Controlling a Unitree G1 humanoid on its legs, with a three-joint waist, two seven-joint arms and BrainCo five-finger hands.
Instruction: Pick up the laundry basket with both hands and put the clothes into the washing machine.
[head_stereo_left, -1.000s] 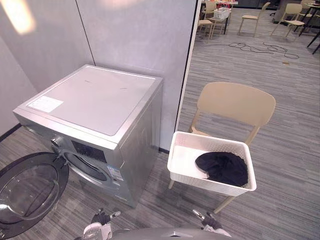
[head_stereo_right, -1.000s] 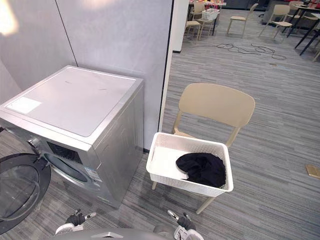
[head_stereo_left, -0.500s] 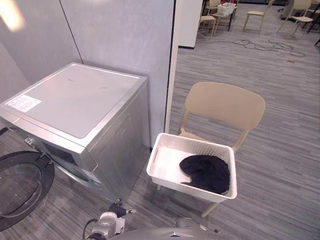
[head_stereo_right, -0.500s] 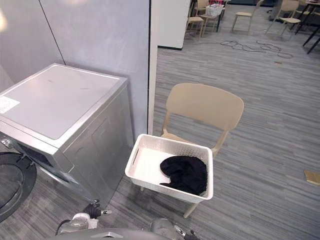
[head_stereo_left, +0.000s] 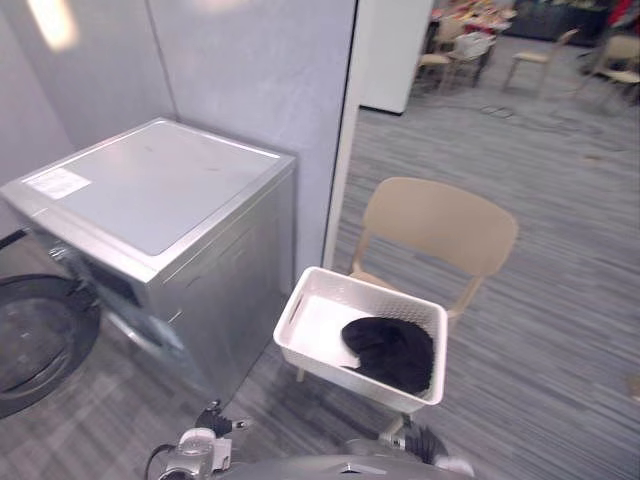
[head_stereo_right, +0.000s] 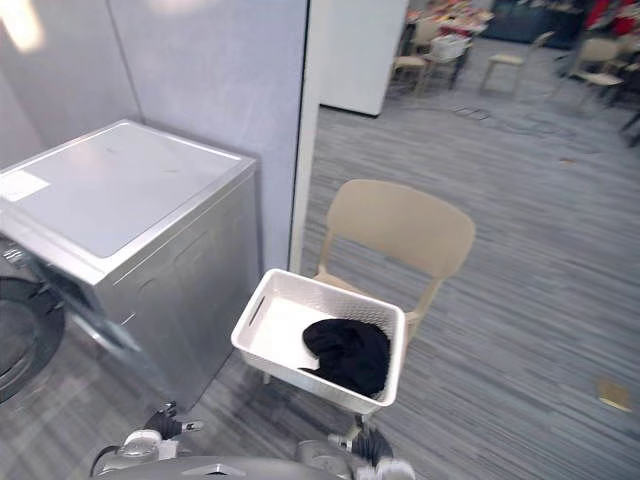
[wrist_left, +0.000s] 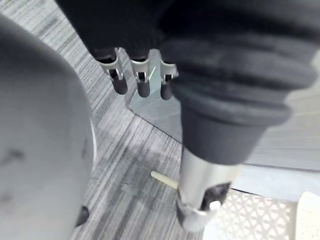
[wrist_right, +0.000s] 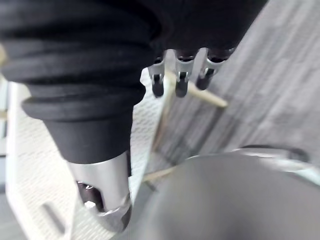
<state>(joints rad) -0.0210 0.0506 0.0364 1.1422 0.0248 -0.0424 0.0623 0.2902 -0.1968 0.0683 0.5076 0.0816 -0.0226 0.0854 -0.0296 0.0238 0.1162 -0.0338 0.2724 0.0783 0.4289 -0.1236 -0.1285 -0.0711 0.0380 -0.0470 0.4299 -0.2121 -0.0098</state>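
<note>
Both hands hang low and hold nothing. The left hand (wrist_left: 143, 75) has its fingers straight and loose, with the thumb (wrist_left: 199, 190) apart from them. The right hand (wrist_right: 181, 75) is the same, fingers relaxed and thumb (wrist_right: 102, 192) free. The grasp is not yet begun.

Beyond the fingertips, between the two hands but more in front of the right one, the white laundry basket (head_stereo_left: 296, 318) stands on the seat of a beige chair (head_stereo_left: 441, 226). The black clothes (head_stereo_left: 390, 353) lie inside it, heaped at the end nearer to the right fingers. The end nearer to the left fingers is bare and has a handle slot.

Further ahead of the left fingers is the washing machine (head_stereo_left: 150, 195), and on their outer side its round door (head_stereo_left: 40, 335) stands open.

What may go wrong, in my judgement: the load is not in the middle, so if one hand closes or lifts before the other, the basket can tilt and the clothes slide out. If straight fingers push the rim before they curl round it, the basket may slip on the seat or fall off its edge. On the turn to the drum, the basket may knock the machine's corner or the open door, which both seem close to the path.
</note>
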